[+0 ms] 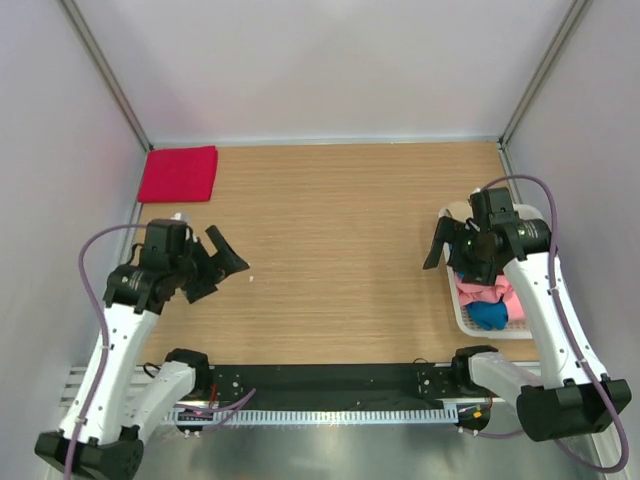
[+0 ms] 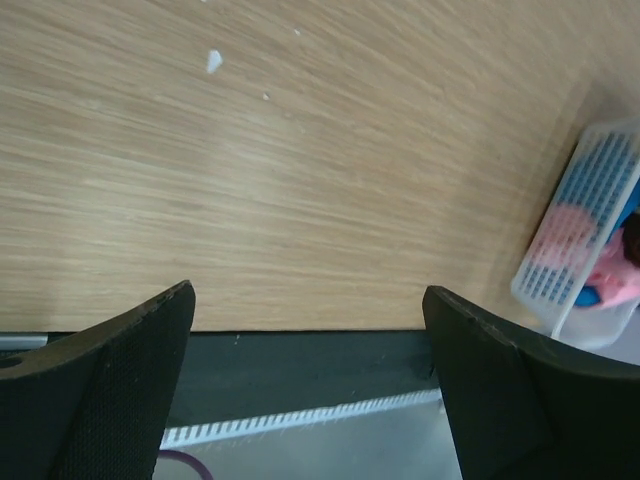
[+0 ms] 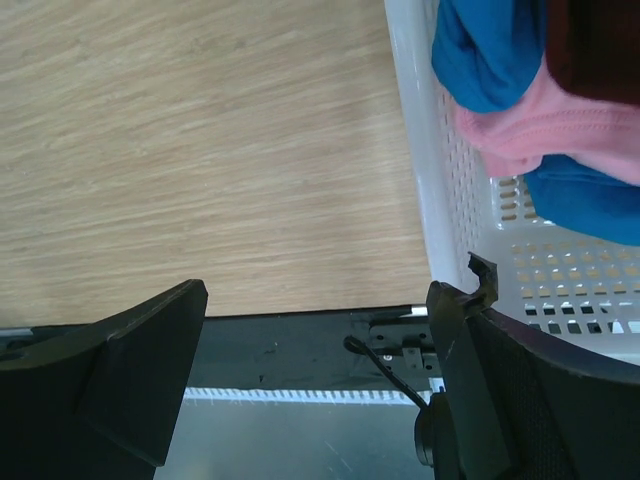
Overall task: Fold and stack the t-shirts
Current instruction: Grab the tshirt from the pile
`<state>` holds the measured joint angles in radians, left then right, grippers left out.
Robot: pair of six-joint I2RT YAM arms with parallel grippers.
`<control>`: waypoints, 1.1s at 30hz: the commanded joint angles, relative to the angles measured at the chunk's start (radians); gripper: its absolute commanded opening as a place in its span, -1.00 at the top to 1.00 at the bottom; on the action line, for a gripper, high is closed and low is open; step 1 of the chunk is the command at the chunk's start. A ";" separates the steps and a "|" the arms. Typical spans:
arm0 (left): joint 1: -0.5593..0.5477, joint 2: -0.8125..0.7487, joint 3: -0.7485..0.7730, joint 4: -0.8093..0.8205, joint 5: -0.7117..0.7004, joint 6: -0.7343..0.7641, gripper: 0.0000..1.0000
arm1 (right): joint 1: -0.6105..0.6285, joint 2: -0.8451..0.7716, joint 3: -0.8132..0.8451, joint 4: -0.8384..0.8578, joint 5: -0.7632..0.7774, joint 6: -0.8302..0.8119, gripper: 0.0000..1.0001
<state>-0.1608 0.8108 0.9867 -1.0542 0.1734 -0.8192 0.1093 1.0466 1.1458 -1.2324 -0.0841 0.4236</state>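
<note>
Left gripper [image 1: 222, 272] hangs over the near left part of the table [image 1: 340, 220] with its jaws spread wide and nothing between them. Only bare wood shows under it, with a small white speck [image 1: 250, 278] lying just to its right.

The right gripper [image 1: 448, 262] is released too, jaws wide apart and empty. It is at the left edge of the white basket [image 1: 462, 312], which stands at the right side of the table. In the right wrist view one finger [image 3: 520, 400] overlaps the basket's near corner; whether it touches the wall cannot be told.

A red shirt [image 1: 178, 173] lies folded into a neat rectangle in the far left corner of the table, well apart from both arms. Inside the basket are crumpled shirts: a pink shirt [image 1: 480, 292] on top of a blue shirt [image 1: 488, 316], and the right wrist view also shows a dark maroon shirt [image 3: 595, 45] at the edge of the pile, above the pink one.
</note>
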 commanded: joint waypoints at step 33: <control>-0.413 0.309 0.194 0.109 -0.103 0.344 -0.96 | -0.290 0.601 0.483 0.188 0.385 -0.060 0.13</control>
<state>-0.5720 1.1671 1.1629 -0.9630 0.0933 -0.4911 -0.1738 1.6310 1.6169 -1.1095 0.2752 0.3641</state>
